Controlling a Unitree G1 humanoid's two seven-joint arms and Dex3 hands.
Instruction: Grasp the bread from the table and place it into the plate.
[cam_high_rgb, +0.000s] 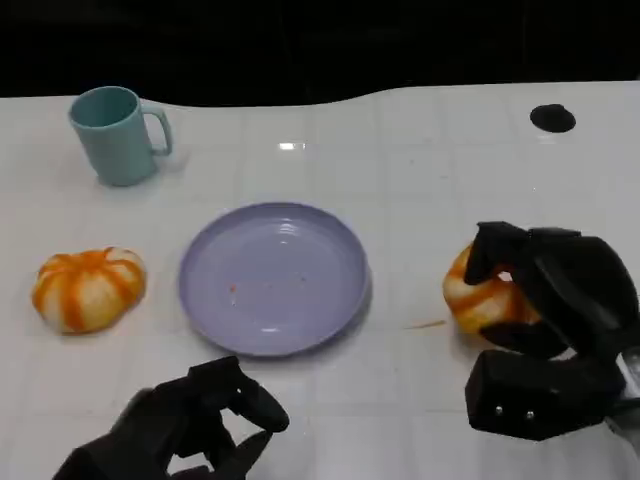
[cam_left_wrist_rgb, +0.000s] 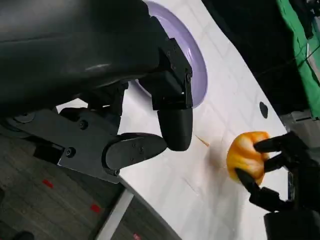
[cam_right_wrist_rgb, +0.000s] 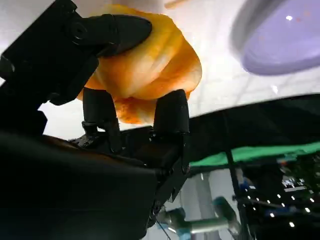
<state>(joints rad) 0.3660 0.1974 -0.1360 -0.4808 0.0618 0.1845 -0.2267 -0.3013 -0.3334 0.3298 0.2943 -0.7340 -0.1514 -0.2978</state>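
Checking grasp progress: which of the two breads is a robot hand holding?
The bread right of the plate, gripped by the right robot hand; the left bread lies untouched.

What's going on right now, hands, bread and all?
Right hand grips bread, right of plate. Left hand holds nothing, fingers curled. Plate bare; path looks clear. Second bread untouched.

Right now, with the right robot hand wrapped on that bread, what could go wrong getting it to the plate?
1. The right robot hand grips the bread from above and the side; the soft loaf could squash or slip out on lifting.
2. The plate has a low rim; a low carry might clip it and shove it.
3. The left robot hand sits near the plate's front edge, so the arms could crowd.
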